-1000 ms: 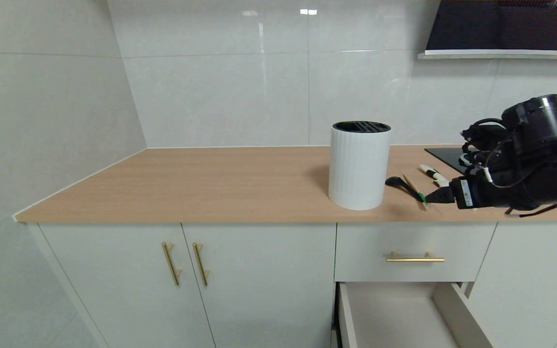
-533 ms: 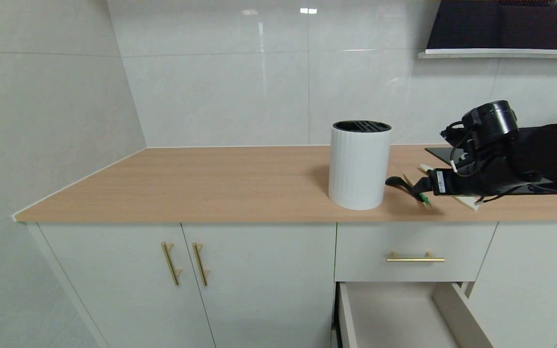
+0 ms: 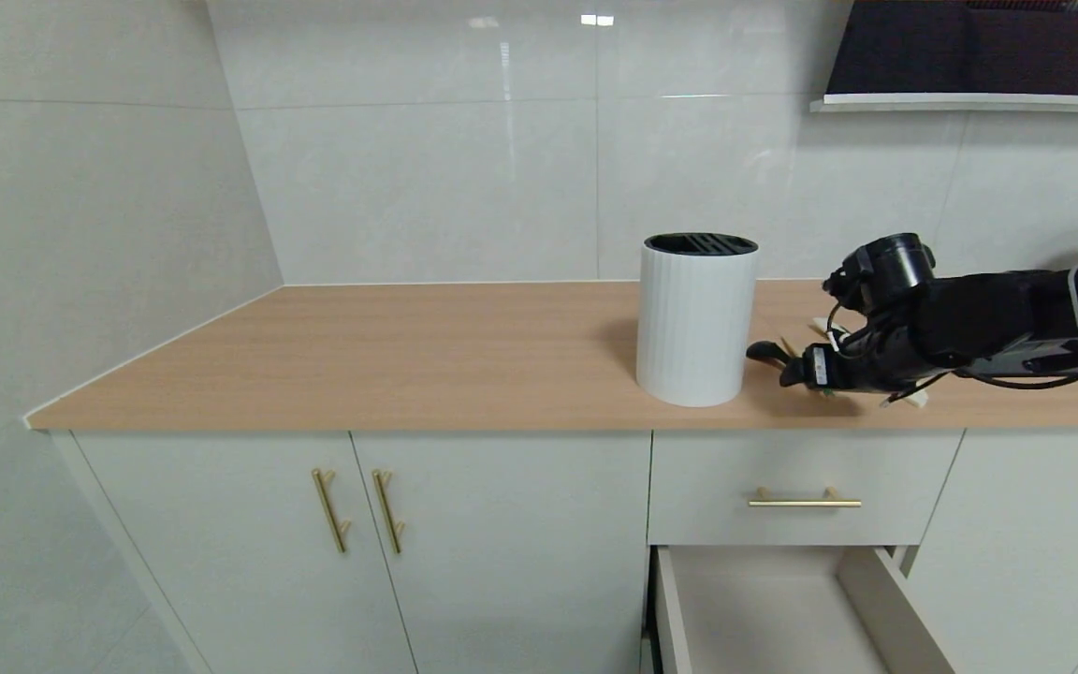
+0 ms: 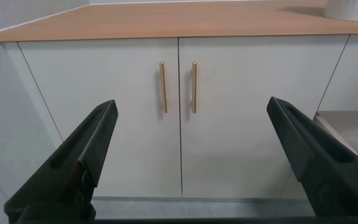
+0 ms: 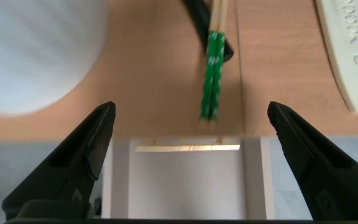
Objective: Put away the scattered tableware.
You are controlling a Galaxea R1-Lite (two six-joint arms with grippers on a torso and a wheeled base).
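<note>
A pair of wooden chopsticks with green ends lies on the wooden counter, just right of a tall white ribbed holder with a black slotted top. A black spoon lies beside them, its handle crossing under the chopsticks. A white knife-like piece rests further right. My right gripper hovers open directly over the green ends, low by the counter's front edge. My left gripper stands open below counter height, facing the cabinet doors.
Below the chopsticks, the lower drawer is pulled out, and the drawer above it with a gold handle is closed. Tiled walls close off the back and the left. A dark range hood hangs at the upper right.
My right arm has dropped and stretched left toward the holder, bringing its open gripper down over the chopsticks and spoon. The holder and the tableware have stayed put.
</note>
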